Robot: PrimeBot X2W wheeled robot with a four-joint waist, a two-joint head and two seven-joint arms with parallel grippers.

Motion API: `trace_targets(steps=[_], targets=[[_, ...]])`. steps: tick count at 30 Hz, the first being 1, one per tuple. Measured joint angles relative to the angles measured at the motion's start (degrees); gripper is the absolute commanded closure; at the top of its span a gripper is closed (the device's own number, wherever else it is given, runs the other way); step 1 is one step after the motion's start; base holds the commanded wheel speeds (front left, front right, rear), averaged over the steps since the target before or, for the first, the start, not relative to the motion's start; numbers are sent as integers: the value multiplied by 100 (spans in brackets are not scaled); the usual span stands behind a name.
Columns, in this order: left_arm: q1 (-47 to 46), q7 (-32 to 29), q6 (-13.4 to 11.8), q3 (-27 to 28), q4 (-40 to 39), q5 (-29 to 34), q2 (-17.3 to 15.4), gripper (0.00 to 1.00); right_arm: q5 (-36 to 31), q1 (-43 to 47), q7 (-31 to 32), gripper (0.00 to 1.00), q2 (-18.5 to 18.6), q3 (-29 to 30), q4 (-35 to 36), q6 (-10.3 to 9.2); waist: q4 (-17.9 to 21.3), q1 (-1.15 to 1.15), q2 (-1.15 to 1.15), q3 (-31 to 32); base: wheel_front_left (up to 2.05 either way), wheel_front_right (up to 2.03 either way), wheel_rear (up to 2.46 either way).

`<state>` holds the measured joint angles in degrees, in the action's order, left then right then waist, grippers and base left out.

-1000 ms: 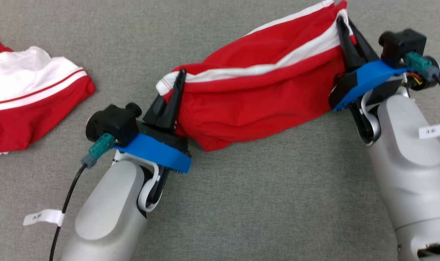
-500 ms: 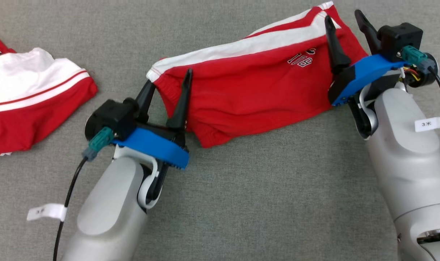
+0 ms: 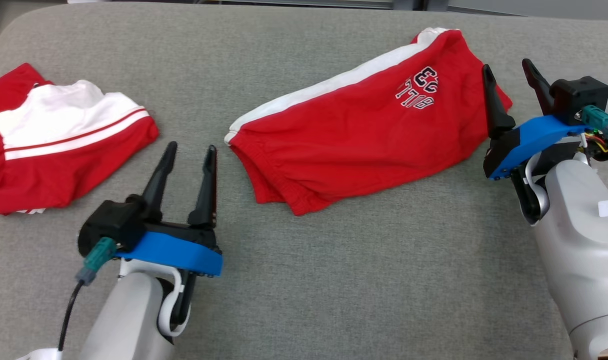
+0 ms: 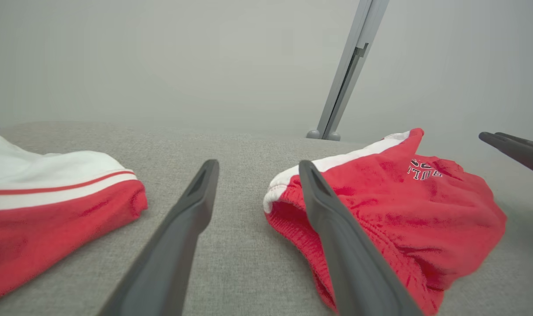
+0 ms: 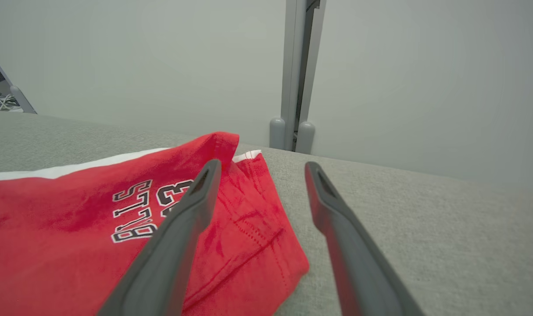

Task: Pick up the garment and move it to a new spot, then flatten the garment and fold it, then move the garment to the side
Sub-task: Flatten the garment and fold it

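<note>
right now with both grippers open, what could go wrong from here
1. The shorts lie rumpled, their lower layer poking out; folding now may set creases.
2. One finger of the right gripper hangs over the shorts' end and might snag it.
3. The other garment lies beside the left gripper; a sideways sweep could drag it.

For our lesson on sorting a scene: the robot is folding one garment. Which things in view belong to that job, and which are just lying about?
Belongs to the job:
red shorts with white side stripe and printed lettering
left gripper, open
right gripper, open
grey fabric-covered surface beneath

Lying about:
crumpled red-and-white garment at far left
grey metal post behind
</note>
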<state>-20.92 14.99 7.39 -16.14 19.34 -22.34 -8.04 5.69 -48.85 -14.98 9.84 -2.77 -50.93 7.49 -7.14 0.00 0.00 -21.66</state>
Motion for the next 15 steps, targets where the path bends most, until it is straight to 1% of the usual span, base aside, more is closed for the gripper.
trace_targets(steps=[4,10,15], targets=[[133,1,0,472,-255,167,22,0,-64,-8,-1,0,100,37,-181,0,-154,0,0,23,0,0,0],[233,1,0,1213,-680,447,190,0,-325,-203,1,0,261,174,-682,0,-385,0,0,-14,0,0,0],[350,1,0,1624,-913,634,336,0,-505,-400,63,0,361,352,-1124,0,-545,0,0,-97,0,0,0]])
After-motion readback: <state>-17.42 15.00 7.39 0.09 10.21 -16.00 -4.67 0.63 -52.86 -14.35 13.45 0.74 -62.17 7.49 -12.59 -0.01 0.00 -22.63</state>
